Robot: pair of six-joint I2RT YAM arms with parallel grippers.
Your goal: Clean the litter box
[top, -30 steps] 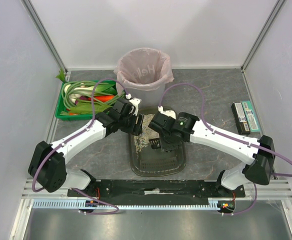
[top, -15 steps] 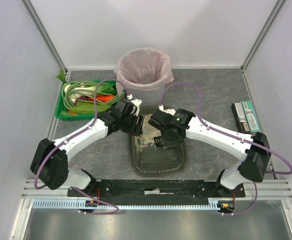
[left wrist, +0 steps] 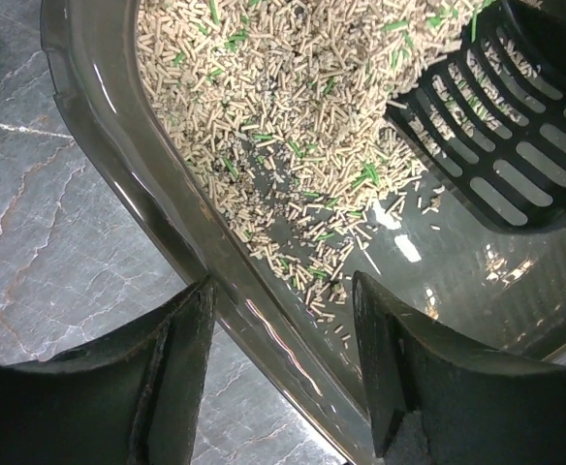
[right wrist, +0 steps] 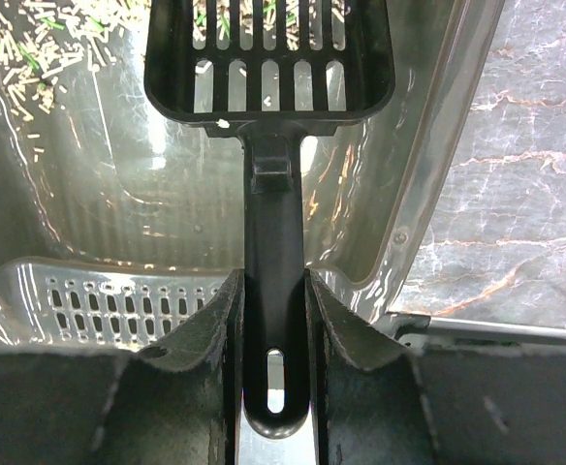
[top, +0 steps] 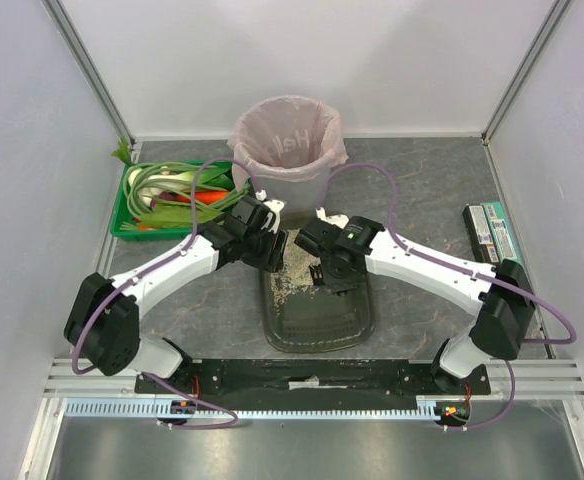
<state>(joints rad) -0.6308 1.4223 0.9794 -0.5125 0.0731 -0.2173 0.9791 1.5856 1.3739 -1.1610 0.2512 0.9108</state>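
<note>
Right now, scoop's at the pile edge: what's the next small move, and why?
Probably close the left end effector on the litter box wall. Its fingers straddle that wall, apparently not yet clamped, while the right end effector is shut on the scoop, whose head sits at the edge of the litter. Pushing in could slide an unheld tray.

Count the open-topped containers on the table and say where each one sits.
3. The litter box sits in the middle; the green crate is at the far left; the pink-lined bin stands just beyond the litter box. None appears hidden.
</note>
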